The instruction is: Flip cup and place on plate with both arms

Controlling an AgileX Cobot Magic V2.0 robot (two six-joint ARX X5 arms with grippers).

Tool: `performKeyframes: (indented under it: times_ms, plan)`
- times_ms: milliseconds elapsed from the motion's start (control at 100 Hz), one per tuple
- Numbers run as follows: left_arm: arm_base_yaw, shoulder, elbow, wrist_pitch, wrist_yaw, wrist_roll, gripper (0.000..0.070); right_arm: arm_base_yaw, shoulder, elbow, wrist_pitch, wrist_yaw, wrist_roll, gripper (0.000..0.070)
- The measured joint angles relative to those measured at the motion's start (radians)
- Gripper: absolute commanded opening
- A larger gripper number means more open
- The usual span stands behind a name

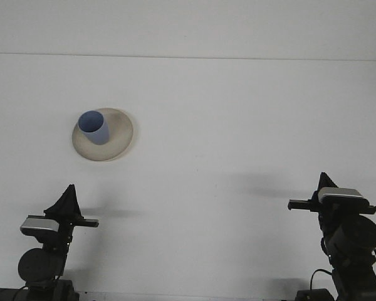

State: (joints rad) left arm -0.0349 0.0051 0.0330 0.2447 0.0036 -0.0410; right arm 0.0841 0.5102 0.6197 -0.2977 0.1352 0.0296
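A plain white worktop (238, 144) is seen filling nearly the whole front view. Its far edge is marked by a thin horizontal line near the top of the frame, beyond which a white wall (188, 25) is seen. The surface is lit evenly, and soft grey shadows are cast near the lower corners.

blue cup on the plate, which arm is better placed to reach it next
Left. The blue cup stands on the plate at the table's left side, ahead of the left end effector; the right end effector is far across.
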Motion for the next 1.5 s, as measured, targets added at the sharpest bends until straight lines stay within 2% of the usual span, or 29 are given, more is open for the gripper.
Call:
performKeyframes:
  times_ms: [1230, 1500]
  plan:
    - [0.000, -0.001, 0.000, 0.006, 0.002, -0.002, 0.0011, -0.002, -0.046, -0.002, 0.006, 0.000, 0.000, 0.0000]
    - [0.000, -0.001, 0.000, 0.006, 0.002, -0.002, 0.0011, -0.074, -0.204, -0.151, 0.136, -0.030, 0.003, 0.0000]
